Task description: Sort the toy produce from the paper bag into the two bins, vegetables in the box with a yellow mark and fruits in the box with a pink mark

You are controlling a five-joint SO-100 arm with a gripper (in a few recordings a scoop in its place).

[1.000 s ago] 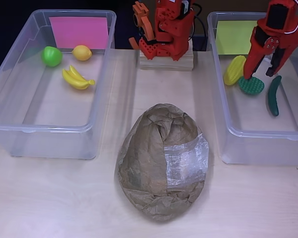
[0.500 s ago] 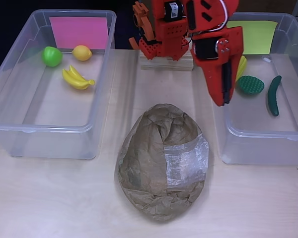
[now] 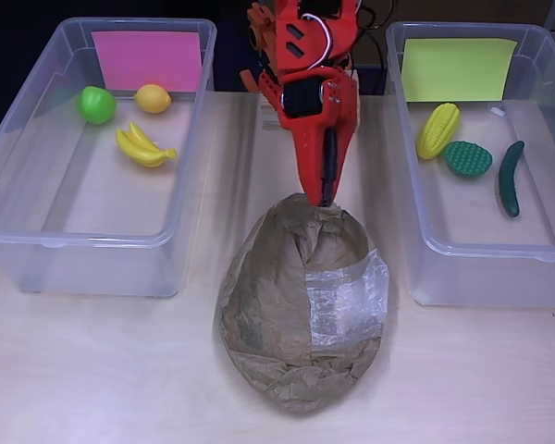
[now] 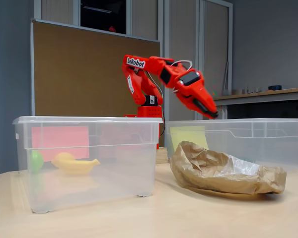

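A: The pale wooden table (image 3: 92, 370) sat before a brown pinboard (image 4: 89, 74) and grey cabinet doors, which the fixed view showed. What lay on it?

B: Seen from overhead, the crumpled paper bag (image 3: 301, 305) was at lower centre, between two clear bins. The pink-marked bin (image 3: 37, 185) at the left held a green fruit (image 3: 96, 104), a lemon (image 3: 153, 98) and bananas (image 3: 143, 146). The yellow-marked bin (image 3: 546, 250) at the right held a corn cob (image 3: 437, 130), a green ridged vegetable (image 3: 467, 158) and a cucumber (image 3: 510, 178).

A: Did the fixed view show those too?

B: Partly. The banana and green fruit showed through the near bin's wall; the far bin's contents were hidden there.

A: And the red arm?

B: The gripper (image 3: 325, 190) pointed down at the bag's upper edge from overhead. The fixed view placed the gripper (image 4: 212, 114) above the bag, apart from it. The fingers lay together, holding nothing.
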